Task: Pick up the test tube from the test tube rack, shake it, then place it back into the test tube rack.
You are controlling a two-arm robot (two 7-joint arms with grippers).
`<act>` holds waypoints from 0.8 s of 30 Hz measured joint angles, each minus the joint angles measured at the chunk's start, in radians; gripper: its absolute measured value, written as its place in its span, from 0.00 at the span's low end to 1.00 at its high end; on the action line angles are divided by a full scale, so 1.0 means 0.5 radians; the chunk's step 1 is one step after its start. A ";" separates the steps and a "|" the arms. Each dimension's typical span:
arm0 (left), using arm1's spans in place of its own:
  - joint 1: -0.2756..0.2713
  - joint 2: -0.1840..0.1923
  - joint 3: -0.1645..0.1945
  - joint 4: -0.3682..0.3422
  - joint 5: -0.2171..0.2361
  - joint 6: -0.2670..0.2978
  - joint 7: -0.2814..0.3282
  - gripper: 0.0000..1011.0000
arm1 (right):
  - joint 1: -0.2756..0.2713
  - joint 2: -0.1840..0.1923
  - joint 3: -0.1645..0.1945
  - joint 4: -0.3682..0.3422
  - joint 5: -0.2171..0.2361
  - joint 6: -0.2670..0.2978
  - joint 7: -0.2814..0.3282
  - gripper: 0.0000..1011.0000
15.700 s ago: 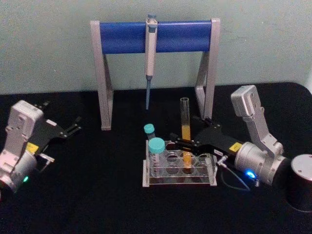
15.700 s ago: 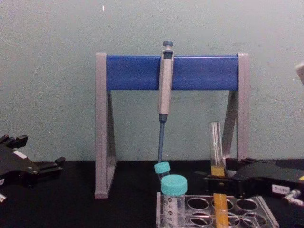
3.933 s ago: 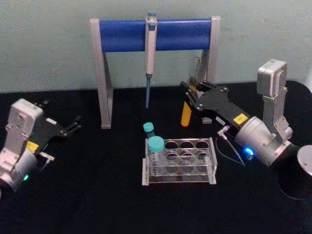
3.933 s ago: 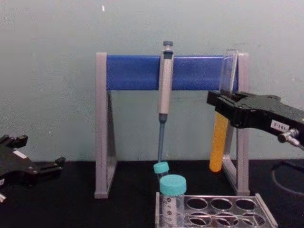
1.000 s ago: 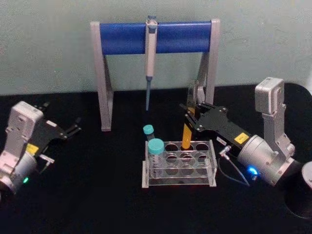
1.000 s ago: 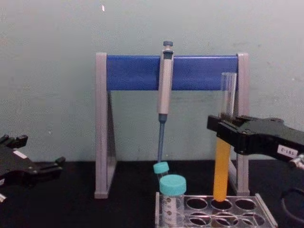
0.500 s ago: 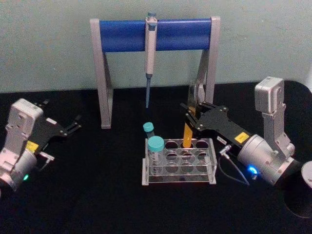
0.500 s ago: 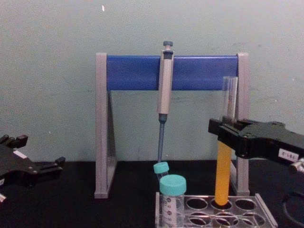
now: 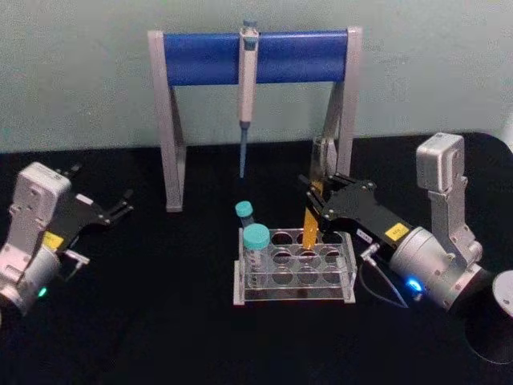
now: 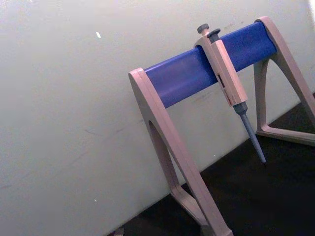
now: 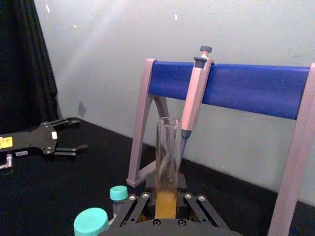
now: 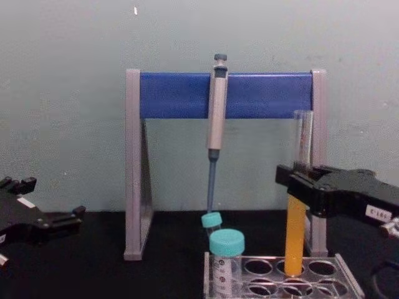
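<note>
The test tube (image 12: 295,233) is held upright by the right gripper (image 12: 294,185), whose jaws are clamped on its middle. Its orange lower end sits in a far-row hole of the rack (image 9: 292,298), probably kept vertical so it slides in cleanly. Two capped vials (image 9: 257,241) stand at the rack's left end. The left gripper (image 9: 120,207) rests spread and empty at far left.

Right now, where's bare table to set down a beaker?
Bare table lies between the left claw and the test tube rack, and along the front edge. Crowded: right of the rack, where the right claw holds the test tube at a back hole.
</note>
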 joint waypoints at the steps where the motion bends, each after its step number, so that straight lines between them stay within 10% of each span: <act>1: 0.000 0.000 0.000 0.000 0.000 0.000 0.000 0.99 | 0.000 -0.001 0.000 0.002 -0.002 0.000 0.000 0.22; 24: 0.000 0.000 0.000 0.000 0.000 0.000 0.000 0.99 | -0.005 -0.026 -0.003 0.090 -0.037 -0.017 0.009 0.22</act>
